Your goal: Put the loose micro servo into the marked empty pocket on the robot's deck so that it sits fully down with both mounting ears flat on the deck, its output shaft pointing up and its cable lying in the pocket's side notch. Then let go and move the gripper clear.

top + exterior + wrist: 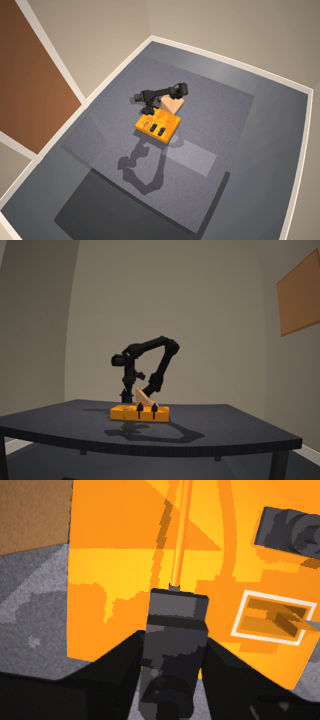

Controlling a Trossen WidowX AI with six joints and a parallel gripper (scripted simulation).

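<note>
Jaws of the gripper [172, 672] pinched the micro servo [176, 625], held above the orange deck [120, 540] near its edge. Marked pocket [272, 617] lay beside it, unfilled.

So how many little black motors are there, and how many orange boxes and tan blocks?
Black micro servos: 3, one held in the gripper as the loose micro servo, two seated in the deck
Orange deck: 1
Tan wedge block: 1
Total: 5
</note>
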